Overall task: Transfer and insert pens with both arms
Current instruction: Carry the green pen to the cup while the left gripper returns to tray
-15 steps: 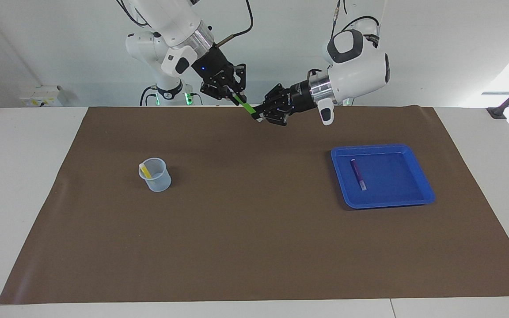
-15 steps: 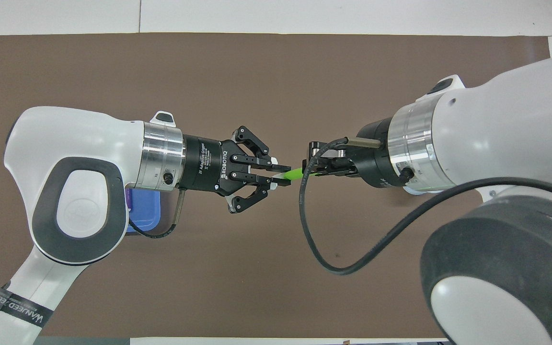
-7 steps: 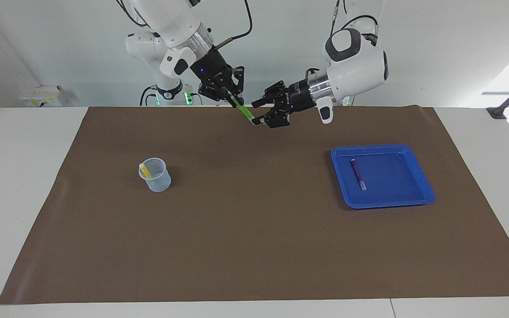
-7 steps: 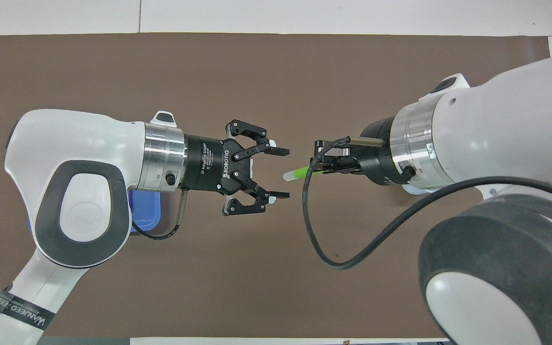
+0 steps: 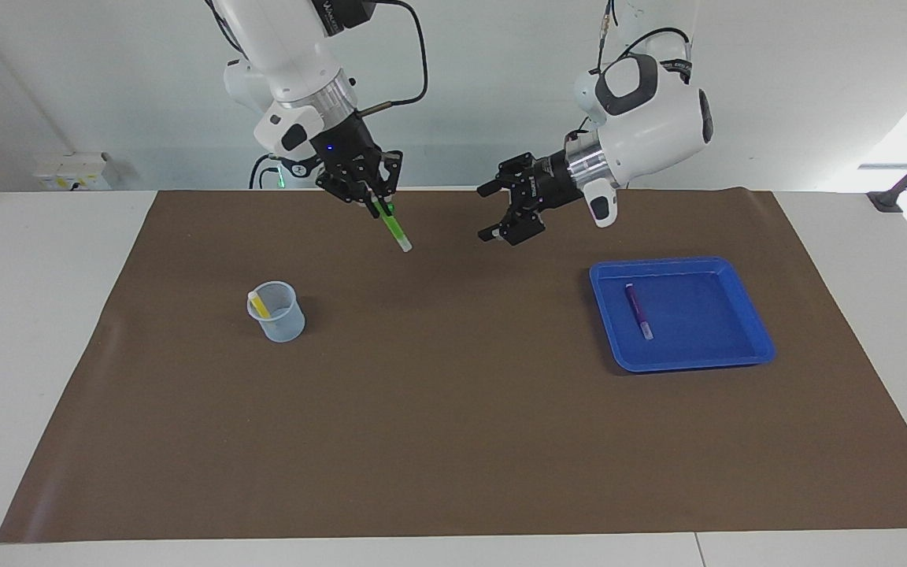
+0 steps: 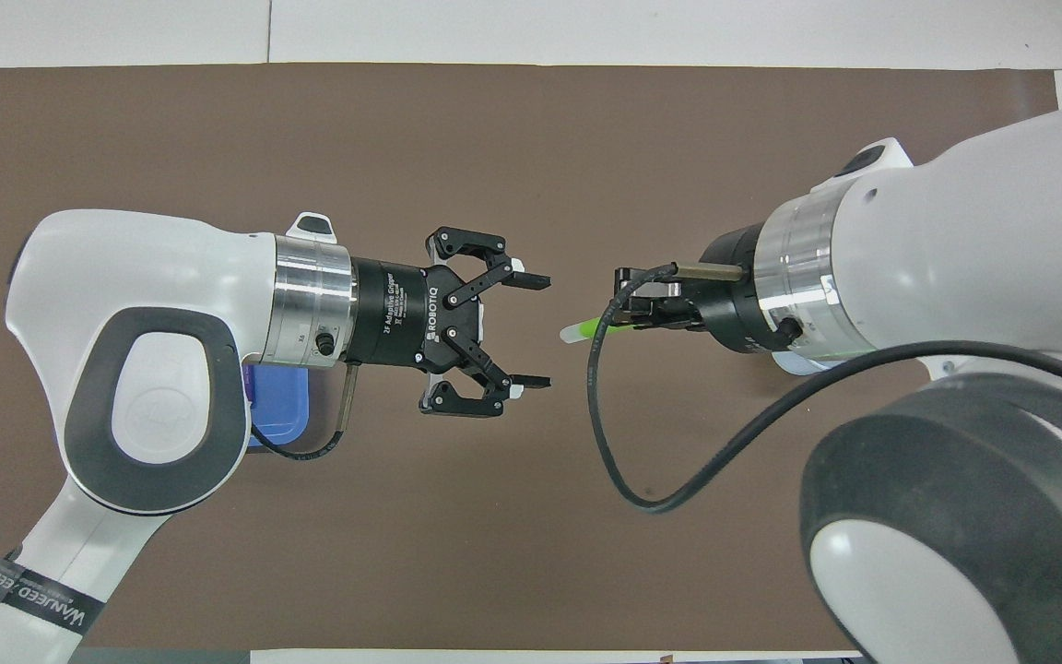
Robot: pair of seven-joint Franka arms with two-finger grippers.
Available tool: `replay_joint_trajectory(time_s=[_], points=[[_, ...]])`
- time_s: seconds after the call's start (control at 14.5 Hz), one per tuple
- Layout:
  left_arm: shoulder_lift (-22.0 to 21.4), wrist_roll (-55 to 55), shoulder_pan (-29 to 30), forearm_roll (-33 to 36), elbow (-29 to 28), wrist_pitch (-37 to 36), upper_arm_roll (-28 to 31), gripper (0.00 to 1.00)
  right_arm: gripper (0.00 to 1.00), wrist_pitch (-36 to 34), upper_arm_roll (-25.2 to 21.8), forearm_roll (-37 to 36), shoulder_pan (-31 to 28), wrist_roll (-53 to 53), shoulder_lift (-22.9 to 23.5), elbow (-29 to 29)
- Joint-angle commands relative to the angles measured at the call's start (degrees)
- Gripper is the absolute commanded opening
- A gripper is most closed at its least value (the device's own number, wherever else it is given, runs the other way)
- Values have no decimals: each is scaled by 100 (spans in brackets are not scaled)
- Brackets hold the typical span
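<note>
Right gripper [image 5: 375, 206] jaws clamped on green pen [image 5: 394, 229] above the mat [image 5: 453, 441], left gripper [image 5: 493, 213] jaws wide open over it, yellow pen [image 5: 260, 304] already in beaker [image 5: 277, 312], purple pen [image 5: 637, 310] in tray [image 5: 745, 346]; tilted pen could clip the rim and tip it.

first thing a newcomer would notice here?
The bright green pen, clamped in the right gripper and hanging tilted over the brown mat. Beside it, the left gripper gapes open and empty in the air. Then the blue tray holding the purple pen.
</note>
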Motion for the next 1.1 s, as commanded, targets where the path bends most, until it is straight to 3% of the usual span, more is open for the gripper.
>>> replay_joint_trajectory(time_s=[0.0, 0.28, 0.48, 0.69, 1.03], points=[[-167, 417, 418, 614, -91, -468, 27, 100, 0, 216, -349, -229, -47, -559, -400, -666], [-167, 716, 551, 2818, -91, -706, 36, 100, 0, 480, -1122, -413, -47, -1614, -620, -1255], [-167, 1671, 954, 3121, -91, -943, 71, 100, 0, 971, -1405, -694, -56, -2055, -813, -1817], [-132, 3366, 1298, 3383, -108, -1120, 80, 100, 0, 1306, -1511, -915, -56, -2143, -831, -2152], [342, 5601, 1307, 4535, -126, -585, 80, 100, 0, 1763, -1511, -1029, -47, -2152, -823, -2688]])
